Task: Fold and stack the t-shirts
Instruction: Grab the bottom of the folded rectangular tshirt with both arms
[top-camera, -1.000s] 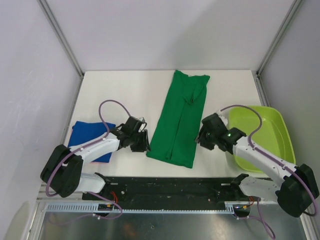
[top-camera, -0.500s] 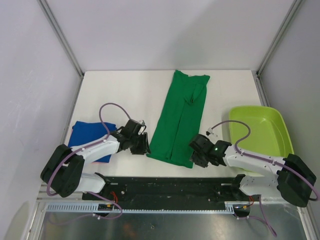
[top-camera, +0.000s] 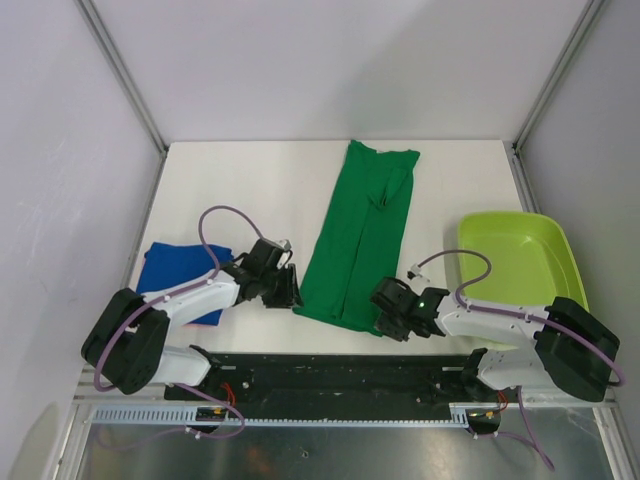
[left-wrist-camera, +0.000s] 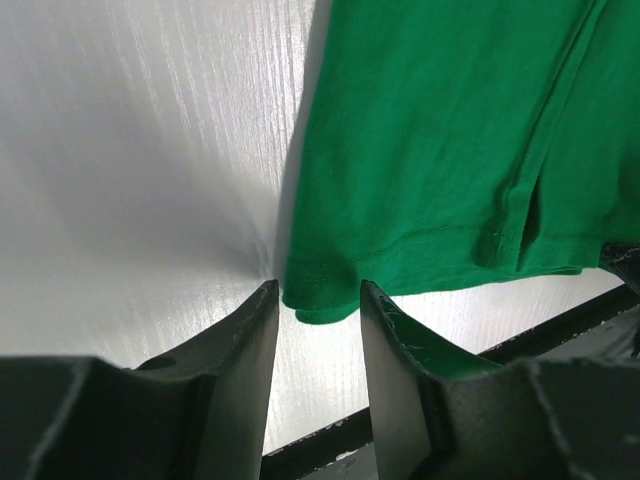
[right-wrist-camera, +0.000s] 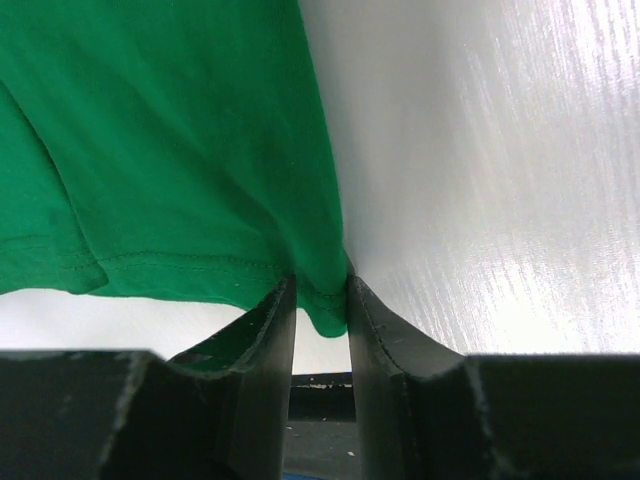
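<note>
The dark green t-shirt (top-camera: 360, 240) lies folded into a long strip down the middle of the white table (top-camera: 250, 190). My left gripper (top-camera: 290, 297) is at its near left corner, open, with the hem corner (left-wrist-camera: 318, 300) lying between the fingertips (left-wrist-camera: 262, 300). My right gripper (top-camera: 386, 320) is at the near right corner, its narrow jaws still slightly open and closing on the hem corner (right-wrist-camera: 325, 300), and the cloth touches both fingers. The royal blue t-shirt (top-camera: 168, 272) lies folded at the left, partly under my left arm.
A lime-green plastic tub (top-camera: 520, 270) sits at the right edge, behind my right arm. The black base rail (top-camera: 330, 375) runs along the near edge, close to both grippers. Grey walls enclose the table on three sides.
My right arm swung from beside the tub toward the near edge and left, onto the green t-shirt's near right corner, and its jaws narrowed. My left gripper barely moved.
</note>
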